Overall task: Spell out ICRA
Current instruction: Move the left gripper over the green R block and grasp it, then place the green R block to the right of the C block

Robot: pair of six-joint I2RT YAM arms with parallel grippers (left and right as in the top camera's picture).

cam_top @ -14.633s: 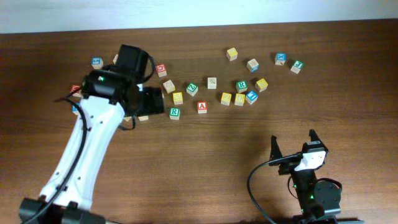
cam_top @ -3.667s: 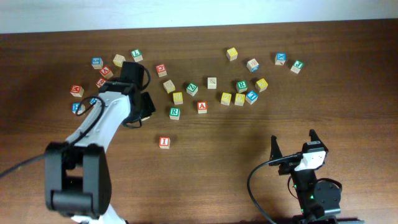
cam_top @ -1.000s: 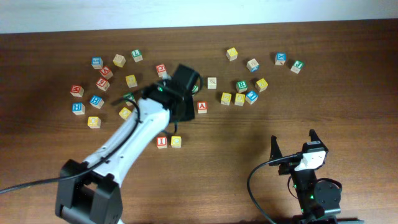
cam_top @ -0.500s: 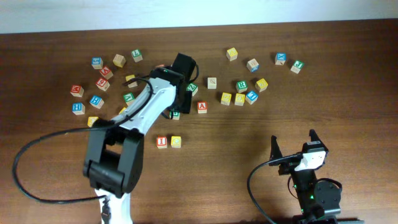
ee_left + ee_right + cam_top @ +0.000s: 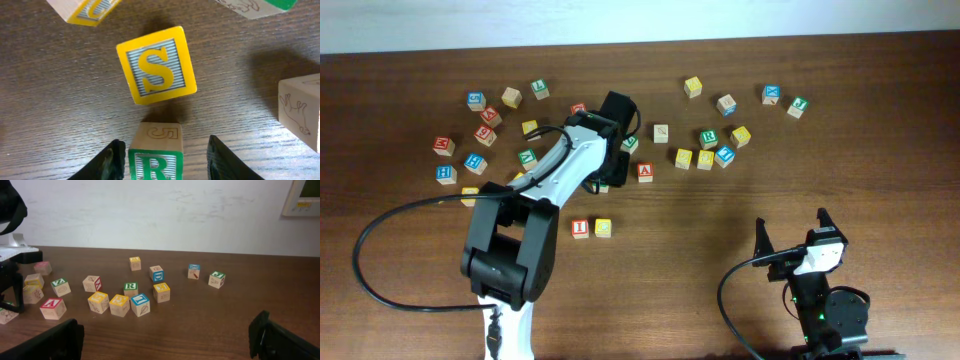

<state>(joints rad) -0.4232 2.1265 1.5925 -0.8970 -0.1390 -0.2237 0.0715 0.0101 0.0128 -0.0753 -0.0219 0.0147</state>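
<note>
R block [image 5: 156, 162] now straddled by left claw [image 5: 166, 150], seemingly ungripped

Red I block [image 5: 581, 228] lies flat mid-bench. Yellow block [image 5: 603, 228] sits just beside it, letter unreadable. Red A block [image 5: 645, 171] lies flat, nearer the far edge. Green R block [image 5: 156, 161] lies flat between the left pincer [image 5: 165, 150] fingers, with gaps on both sides.

Overhead looks down at a slant; left wrist close above blocks [image 5: 156, 65], right wrist low, sidelong.
</note>
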